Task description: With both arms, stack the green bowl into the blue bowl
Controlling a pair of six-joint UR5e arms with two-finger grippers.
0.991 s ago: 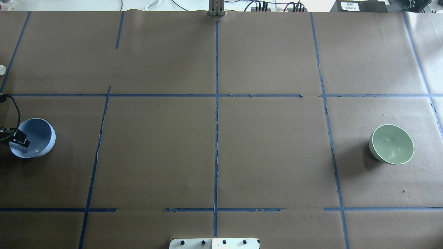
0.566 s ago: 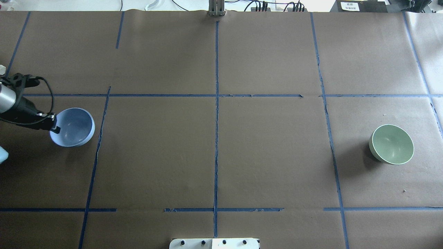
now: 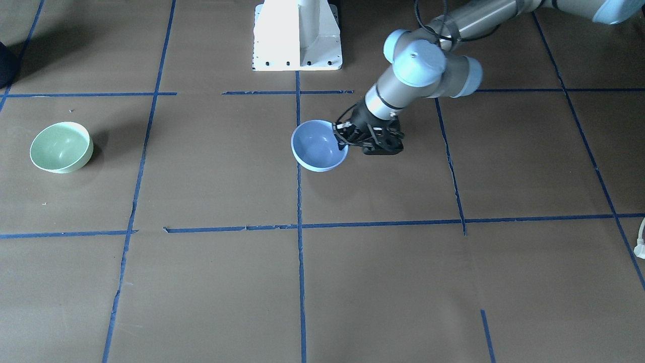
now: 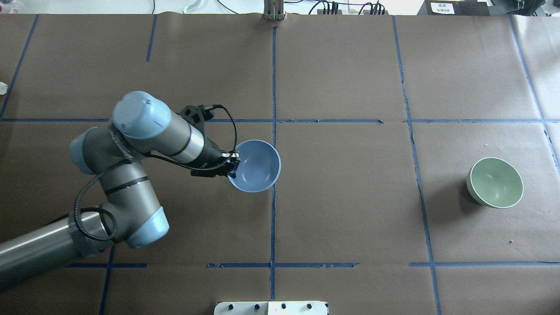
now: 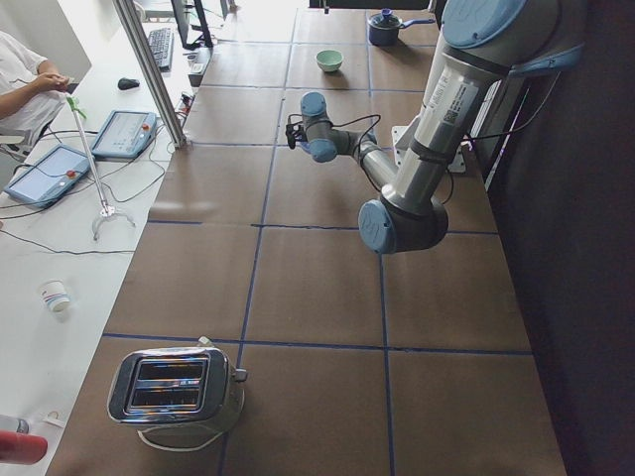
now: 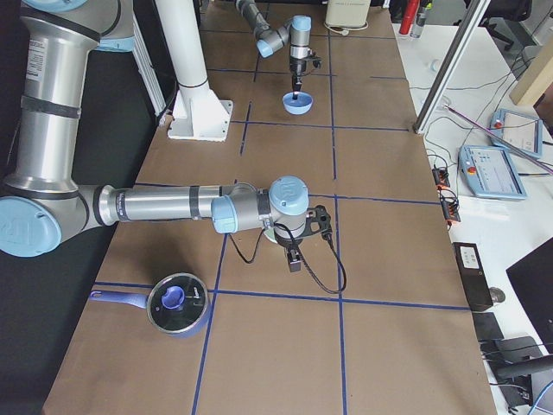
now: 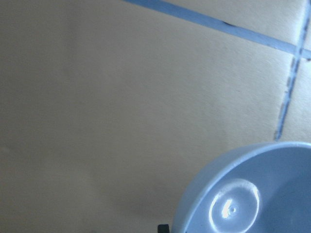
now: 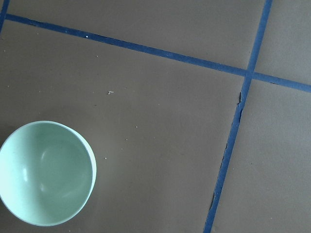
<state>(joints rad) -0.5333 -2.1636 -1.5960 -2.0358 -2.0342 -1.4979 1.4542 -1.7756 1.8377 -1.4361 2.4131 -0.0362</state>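
Observation:
My left gripper [image 4: 232, 167] is shut on the near rim of the blue bowl [image 4: 256, 166] and holds it at the table's centre line. The grip also shows in the front view, with the gripper [image 3: 341, 137] beside the blue bowl [image 3: 317, 147]. The bowl fills the lower right of the left wrist view [image 7: 257, 194]. The green bowl [image 4: 495, 182] stands alone, upright, at the right side, and it shows in the right wrist view [image 8: 46, 172]. My right gripper [image 6: 294, 259] shows only in the right side view. I cannot tell whether it is open.
Blue tape lines [image 4: 273, 131] divide the brown paper cover. The white pedestal base [image 3: 297, 35] stands at the robot's edge. A blue pot with a glass lid [image 6: 177, 303] sits near the right end. A toaster [image 5: 174, 387] sits at the left end.
My left arm has carried the blue bowl from the far left edge rightwards to the centre line. The green bowl has not moved.

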